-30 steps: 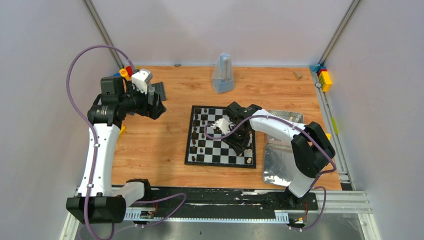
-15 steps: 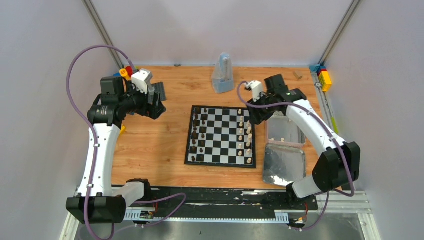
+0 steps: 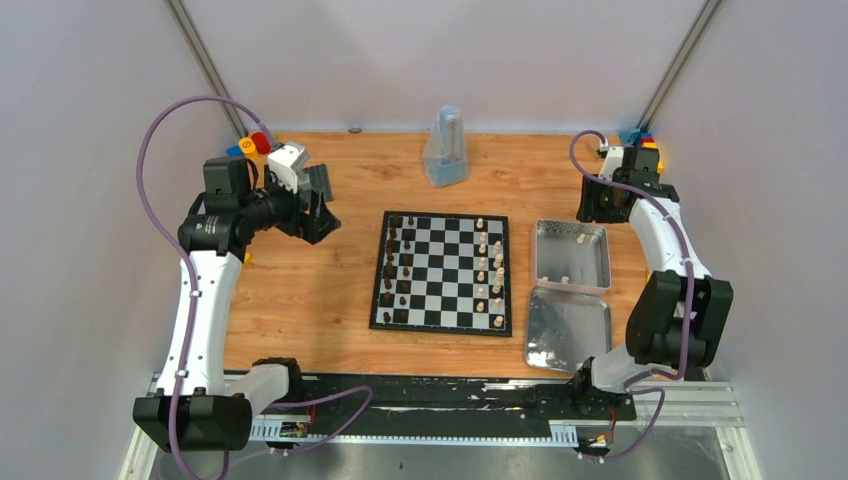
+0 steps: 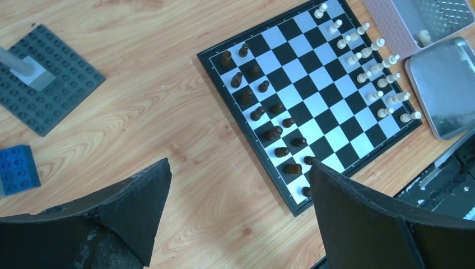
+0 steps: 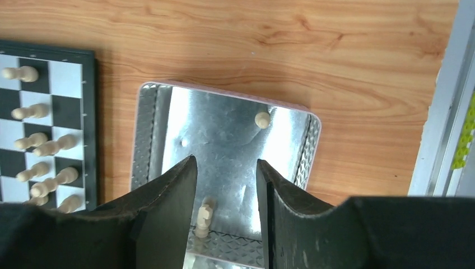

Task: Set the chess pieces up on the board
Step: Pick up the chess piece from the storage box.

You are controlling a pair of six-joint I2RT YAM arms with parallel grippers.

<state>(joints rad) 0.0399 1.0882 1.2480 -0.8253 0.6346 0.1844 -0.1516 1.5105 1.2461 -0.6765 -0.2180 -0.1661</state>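
Moved: right arm has swung off the board, where it hung a second ago, out to the far right edge of the table; the right gripper now hovers above the farther tray.
Uncovered: the board's right side, hidden under that arm a second ago, now shows in full from above.
Barely shifted: left arm, with the left gripper high over the table's left side, near the grey studded baseplate.
Right jaws: partly spread, nothing between them.
Left jaws: spread wide, empty.
Pale count: fourteen pale pieces on the board's two right-hand files, plus three in the farther tray, one by its far wall and two by its near wall.
Dark count: fifteen dark pieces seen on the two left-hand files; one corner of the board is hidden behind a finger.
Trays: two, silver, right of the board; the nearer tray lies just beside the farther one.
Blocks: one blue block near the baseplate; coloured blocks at the far corners.
Beyond the board: one translucent tapered container.
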